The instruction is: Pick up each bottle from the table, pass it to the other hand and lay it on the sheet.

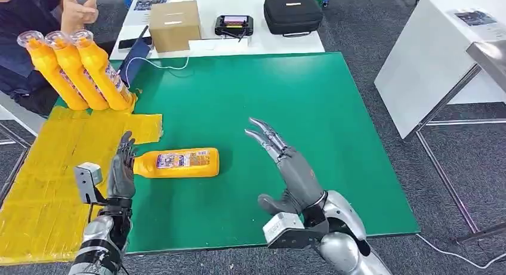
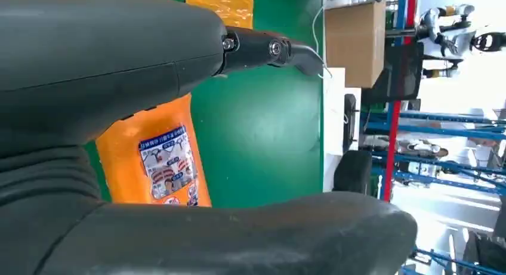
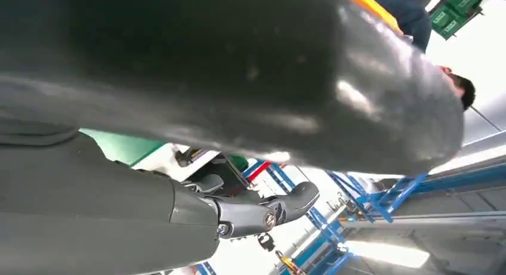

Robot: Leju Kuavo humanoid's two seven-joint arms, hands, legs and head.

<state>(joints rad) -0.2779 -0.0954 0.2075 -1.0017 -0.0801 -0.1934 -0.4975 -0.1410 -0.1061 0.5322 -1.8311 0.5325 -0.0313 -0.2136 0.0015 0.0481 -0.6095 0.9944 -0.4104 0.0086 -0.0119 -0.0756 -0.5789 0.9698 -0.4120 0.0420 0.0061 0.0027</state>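
Note:
An orange bottle [image 1: 179,163] with a printed label lies on its side on the green table [image 1: 310,108]. Its cap end points toward my left hand [image 1: 122,167], which stands open right beside the neck, fingers pointing forward. The left wrist view shows the same bottle [image 2: 158,161] close behind that hand [image 2: 119,78]. My right hand [image 1: 286,164] hovers open to the bottle's right, apart from it, fingers stretched forward. Three more orange bottles [image 1: 74,69] stand side by side at the far end of the yellow sheet [image 1: 54,167].
A person [image 1: 54,12] sits at the far left behind the three bottles. A white table beyond holds a cardboard box [image 1: 174,24], a controller [image 1: 234,24] and a black case [image 1: 292,14]. Another white table [image 1: 435,54] stands to the right.

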